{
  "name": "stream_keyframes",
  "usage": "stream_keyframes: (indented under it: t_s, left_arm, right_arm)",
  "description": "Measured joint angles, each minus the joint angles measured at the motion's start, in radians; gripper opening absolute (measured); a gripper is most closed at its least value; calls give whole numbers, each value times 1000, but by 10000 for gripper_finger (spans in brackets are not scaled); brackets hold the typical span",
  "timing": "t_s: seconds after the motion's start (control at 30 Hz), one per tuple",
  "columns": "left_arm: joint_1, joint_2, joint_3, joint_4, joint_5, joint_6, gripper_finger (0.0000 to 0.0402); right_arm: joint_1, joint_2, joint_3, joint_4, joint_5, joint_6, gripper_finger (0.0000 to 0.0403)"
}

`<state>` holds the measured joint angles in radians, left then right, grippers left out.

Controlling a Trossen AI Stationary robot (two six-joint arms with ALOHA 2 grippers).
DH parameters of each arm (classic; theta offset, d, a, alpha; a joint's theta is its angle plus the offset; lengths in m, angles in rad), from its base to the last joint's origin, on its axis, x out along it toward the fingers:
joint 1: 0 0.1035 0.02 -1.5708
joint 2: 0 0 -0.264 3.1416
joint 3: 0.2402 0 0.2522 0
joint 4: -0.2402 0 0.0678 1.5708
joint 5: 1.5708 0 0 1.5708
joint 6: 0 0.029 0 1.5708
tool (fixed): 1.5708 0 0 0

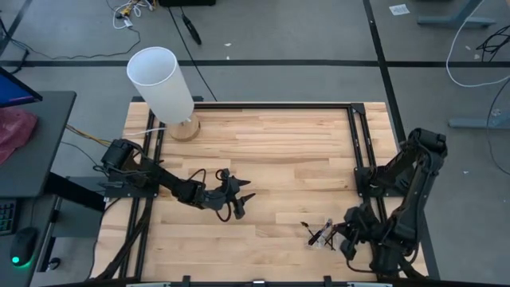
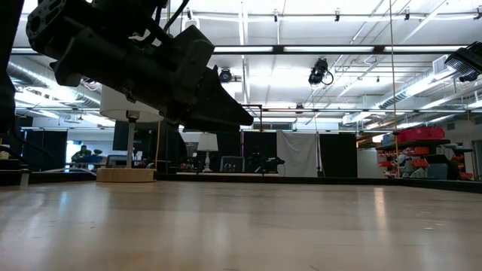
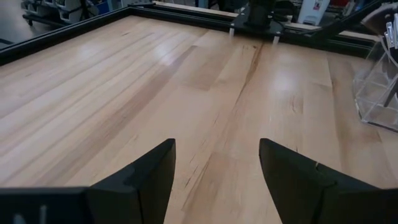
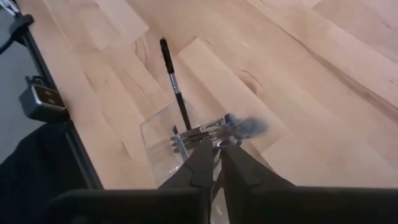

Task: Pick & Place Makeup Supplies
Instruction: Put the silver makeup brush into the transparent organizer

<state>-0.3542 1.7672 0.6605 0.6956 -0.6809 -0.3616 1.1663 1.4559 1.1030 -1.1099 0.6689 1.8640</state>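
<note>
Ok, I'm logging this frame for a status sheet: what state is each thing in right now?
left gripper: open, empty, over the bare table middle.
right gripper: shut on a makeup brush, at the clear holder.
makeup brush: gripped, fluffy tip beyond the fingers.
clear holder: on the table, another dark brush leaning out of it.
white cylinder: upright on its wooden base.

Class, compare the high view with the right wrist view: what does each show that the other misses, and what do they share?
Only the high view shows the white cylinder and the left gripper, open above the table's middle. Only the right wrist view shows a brush's grey bristle tip at the right gripper. Both show the wooden table, the clear holder and brushes.
</note>
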Motion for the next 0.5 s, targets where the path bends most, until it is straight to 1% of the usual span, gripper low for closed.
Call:
stream_keyframes:
  t_s: [0.3, 0.5]
  left_arm:
    - [2, 0, 0, 0, -7, -16, 236]
    - [6, 0, 0, 0, -7, -21, 236]
  right_arm:
    - [-27, 17, 0, 30, -8, -80, 58]
    - [-27, 17, 0, 37, -7, -92, 107]
